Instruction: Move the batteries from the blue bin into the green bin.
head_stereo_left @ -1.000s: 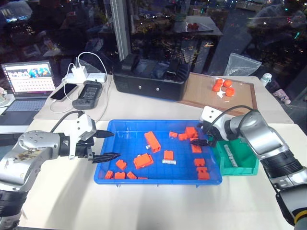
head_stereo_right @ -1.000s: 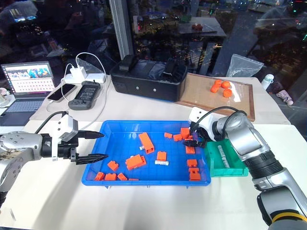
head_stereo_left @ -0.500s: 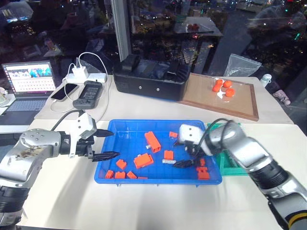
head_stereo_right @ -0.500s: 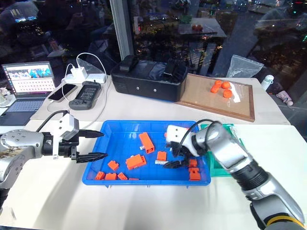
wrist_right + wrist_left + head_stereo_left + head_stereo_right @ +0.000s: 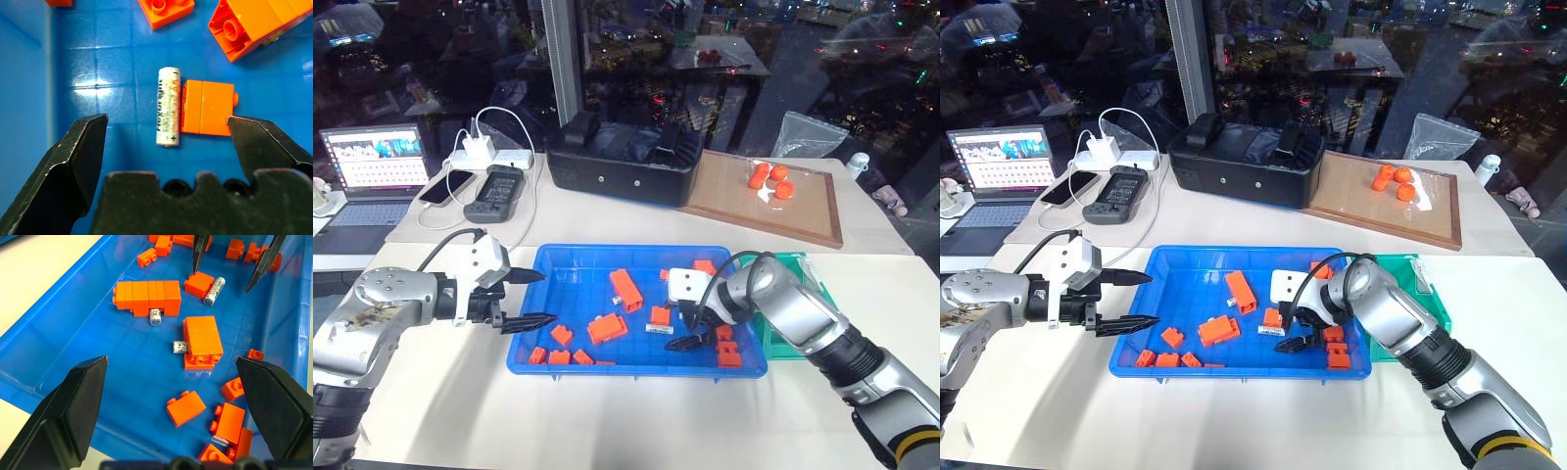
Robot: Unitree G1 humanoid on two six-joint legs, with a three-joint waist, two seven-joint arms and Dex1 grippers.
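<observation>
Centre of the frame: blue bin (image 5: 548,364) on the white table (image 5: 636,421), scattered orange blocks (image 5: 606,328) lying on its grid floor. Right gripper (image 5: 688,325) sits inside the bin at centre-right, angled down, fingers spread wide, nothing between them. Right wrist view shows one battery (image 5: 168,113) lying flat on the blue floor between the two open fingers (image 5: 73,161), not touched by either, its side pressed against a small orange block (image 5: 207,107). Same battery shows in the head view as a small silvery cylinder (image 5: 658,330) at the gripper tips. Left wrist view picks up two more batteries, one (image 5: 155,316) against a long orange block (image 5: 148,296), another (image 5: 180,347) touching a stacked orange block (image 5: 201,341). Left gripper (image 5: 530,299) hovers at the bin's left edge, centre-left of frame, fingers apart, empty, tips over the rim. Green bin (image 5: 793,294) sits just right of the blue bin, mostly hidden by the right arm; contents cannot tell. Upper frame: black case (image 5: 625,162), brown wooden tray (image 5: 766,204) to its right, laptop (image 5: 370,176) at upper left
</observation>
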